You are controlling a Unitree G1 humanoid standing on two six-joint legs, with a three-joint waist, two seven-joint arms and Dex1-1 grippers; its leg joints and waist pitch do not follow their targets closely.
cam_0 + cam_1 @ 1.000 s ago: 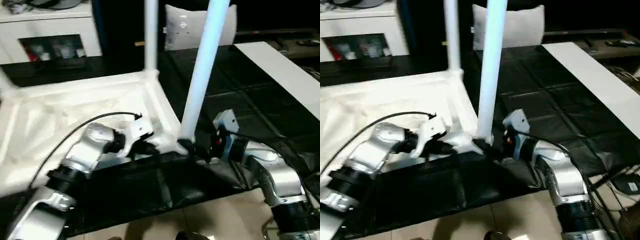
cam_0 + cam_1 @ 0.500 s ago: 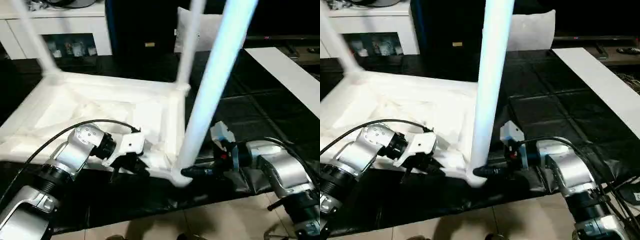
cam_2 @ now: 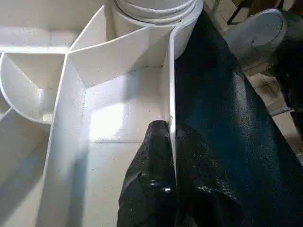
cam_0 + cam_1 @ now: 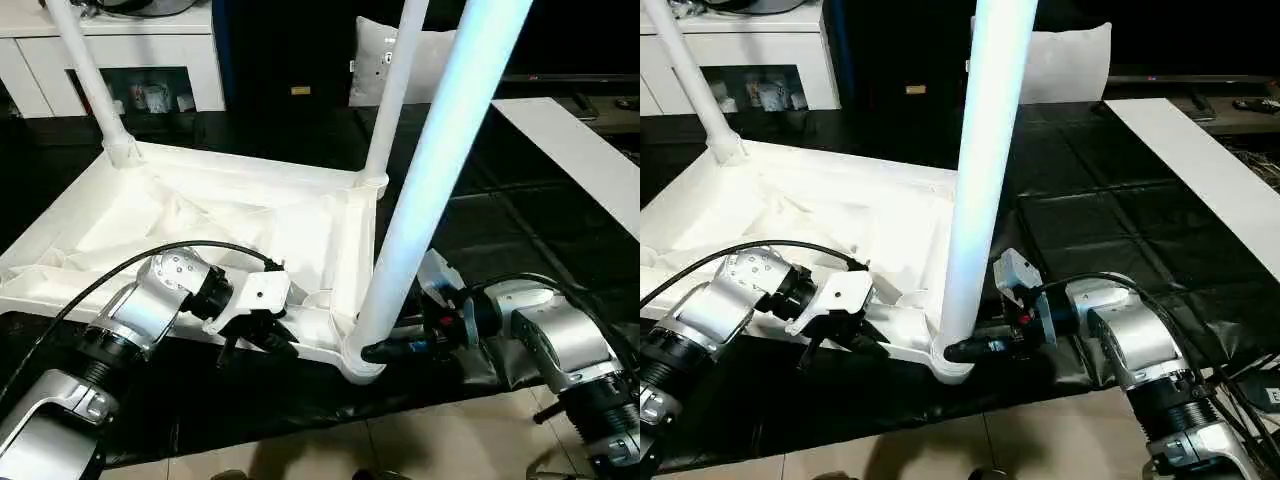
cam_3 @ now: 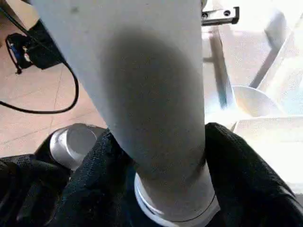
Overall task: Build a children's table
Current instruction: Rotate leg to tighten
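White plastic, belly-up on a black mat point(image 4: 280, 400): tabletop point(image 4: 200, 215) with its ribbed underside showing, presumably laid so to bring the corner sockets upward for the legs. Stands three legs in those sockets: two far ones point(image 4: 395, 90) point(image 4: 90, 80) and the near leg point(image 4: 430, 170), rising out of the corner socket point(image 4: 360, 368) closest to the robot's right. Shows no leg at the near-left corner, as far as can be told. Pinches the rim point(image 3: 171, 71) with the left gripper point(image 3: 171, 142), fingers pressed together on the thin upright wall just beside that socket; probably there to pin the tabletop down and stop it sliding or twisting on the mat. Reaches in level from the other side with the right gripper point(image 4: 970, 350), black fingers point(image 5: 94, 179) set on either side of the near leg just above the socket collar, pads against the white tube. Grips low, most likely because a hold close to the socket gives the best purchase for turning or pressing the leg home without levering the long shaft sideways. Leans the near leg slightly rather than holding it dead upright, so seating looks unfinished, though hard to judge. Leaves the pillow bag point(image 4: 375, 60) and the flat board point(image 4: 570, 140) well apart at the back and right, out of the work.
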